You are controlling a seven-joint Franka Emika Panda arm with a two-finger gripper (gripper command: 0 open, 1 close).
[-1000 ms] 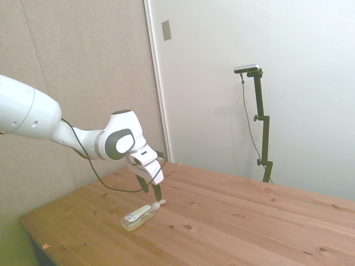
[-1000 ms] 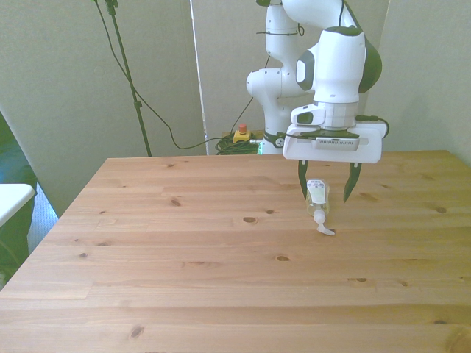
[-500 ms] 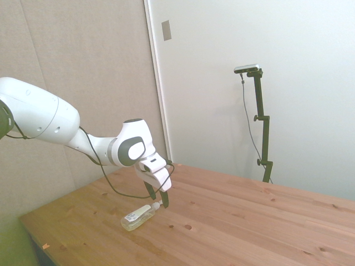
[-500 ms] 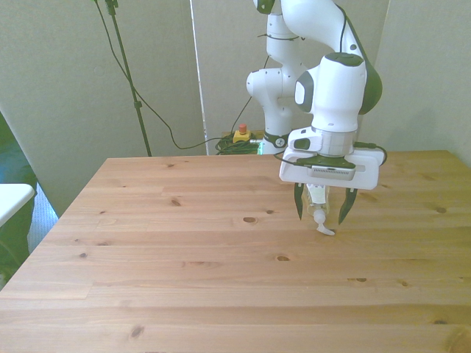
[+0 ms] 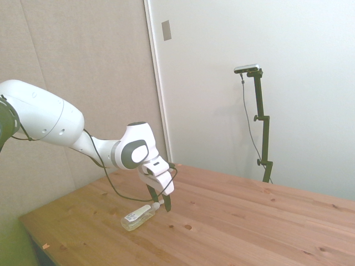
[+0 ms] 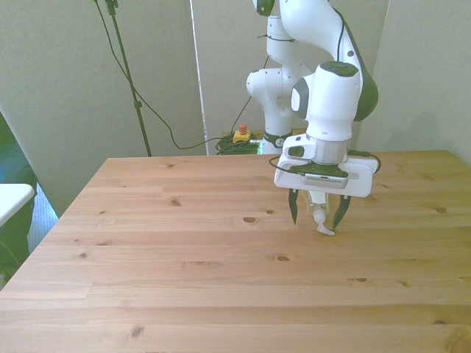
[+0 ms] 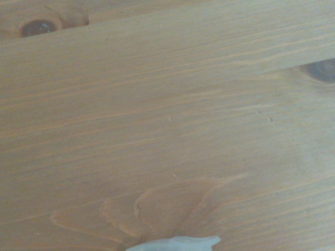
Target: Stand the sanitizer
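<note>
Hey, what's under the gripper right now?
The sanitizer lies on its side on the wooden table, its white pump nozzle between the open gripper's fingers. In the front view the gripper body hides most of the bottle, so its label cannot be seen there.

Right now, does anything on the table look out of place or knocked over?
Yes: the sanitizer lies on its side on the table instead of standing, its pump nozzle between the open fingers of the gripper. No spill or damage shows.
</note>
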